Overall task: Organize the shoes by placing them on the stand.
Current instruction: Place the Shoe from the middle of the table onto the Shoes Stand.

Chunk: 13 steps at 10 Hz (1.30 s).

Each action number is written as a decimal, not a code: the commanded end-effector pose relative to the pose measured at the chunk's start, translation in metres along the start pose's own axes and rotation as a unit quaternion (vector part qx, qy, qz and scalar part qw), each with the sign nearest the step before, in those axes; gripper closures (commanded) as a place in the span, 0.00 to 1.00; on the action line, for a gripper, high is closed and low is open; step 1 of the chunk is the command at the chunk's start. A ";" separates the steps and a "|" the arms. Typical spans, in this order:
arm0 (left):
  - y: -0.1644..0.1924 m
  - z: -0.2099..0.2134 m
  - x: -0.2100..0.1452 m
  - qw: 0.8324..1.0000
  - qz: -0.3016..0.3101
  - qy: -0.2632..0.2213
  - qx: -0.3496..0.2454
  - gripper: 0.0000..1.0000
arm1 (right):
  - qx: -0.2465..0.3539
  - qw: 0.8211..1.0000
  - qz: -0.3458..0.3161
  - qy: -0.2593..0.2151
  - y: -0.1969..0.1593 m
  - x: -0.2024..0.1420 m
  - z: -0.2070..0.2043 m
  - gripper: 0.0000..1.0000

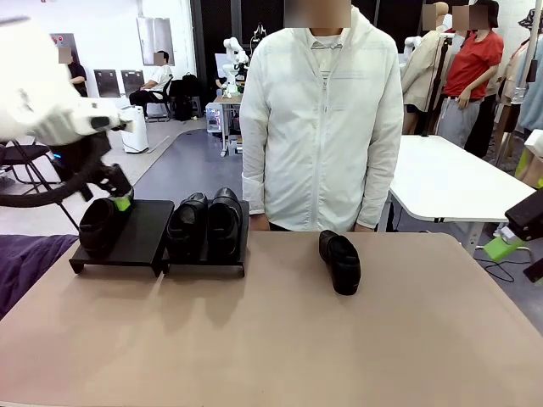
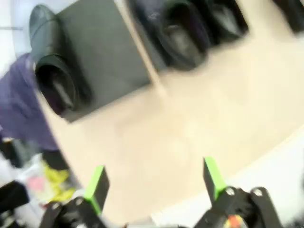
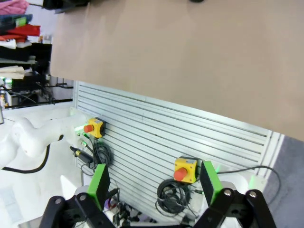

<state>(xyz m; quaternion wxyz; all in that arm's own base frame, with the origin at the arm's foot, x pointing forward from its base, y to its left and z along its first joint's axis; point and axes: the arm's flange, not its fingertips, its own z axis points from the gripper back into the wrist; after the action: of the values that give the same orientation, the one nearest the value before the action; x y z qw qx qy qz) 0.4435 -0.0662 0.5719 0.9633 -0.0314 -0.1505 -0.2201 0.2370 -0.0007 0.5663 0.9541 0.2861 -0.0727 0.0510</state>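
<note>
The stand (image 1: pixel 140 229) sits at the table's far left as two flat black panels. One of the black shoes (image 1: pixel 97 225) lies on the left panel's outer edge, and two more (image 1: pixel 188 222) (image 1: pixel 224 217) stand side by side on the right panel. A fourth shoe (image 1: pixel 339 261) lies on the bare table in front of the person. My left gripper (image 1: pixel 117 197) moves high over the table, clear of the left shoe. In the blurred left wrist view it is open (image 2: pixel 154 183) and empty, with that shoe (image 2: pixel 52 71) and the stand (image 2: pixel 104 52) farther off. My right gripper (image 1: pixel 509 246) sits at the right edge, open (image 3: pixel 154 183) and empty.
A person in a white jacket (image 1: pixel 322 119) stands at the far edge behind the stand and the loose shoe. A purple cloth (image 1: pixel 25 263) lies off the table's left side. The right wrist view looks past the tan tabletop (image 3: pixel 190 52) to a slatted panel with emergency-stop boxes (image 3: pixel 185 168).
</note>
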 end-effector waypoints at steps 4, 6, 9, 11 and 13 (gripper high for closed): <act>0.040 0.041 -0.136 0.990 0.034 0.023 -0.134 0.00 | 0.012 1.000 0.011 0.000 0.001 0.002 0.003 0.00; 0.050 0.013 -0.208 0.971 0.118 -0.114 -0.171 0.00 | 0.012 1.000 0.011 0.000 0.001 0.002 0.003 0.00; 0.058 0.033 -0.176 0.983 0.084 -0.015 -0.165 0.00 | 0.012 1.000 0.011 0.000 0.001 0.002 0.003 0.00; 0.058 0.033 -0.176 0.983 0.084 -0.015 -0.165 0.00 | 0.012 1.000 0.011 0.000 0.001 0.002 0.003 0.00; 0.058 0.033 -0.176 0.983 0.084 -0.015 -0.165 0.00 | 0.012 1.000 0.011 0.000 0.001 0.002 0.003 0.00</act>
<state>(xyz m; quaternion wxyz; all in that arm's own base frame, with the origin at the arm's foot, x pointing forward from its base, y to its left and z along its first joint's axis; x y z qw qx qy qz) 0.3111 0.0585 0.5509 0.9561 -0.2081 -0.1273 -0.1626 0.2368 -0.0007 0.5663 0.9541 0.2861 -0.0718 0.0513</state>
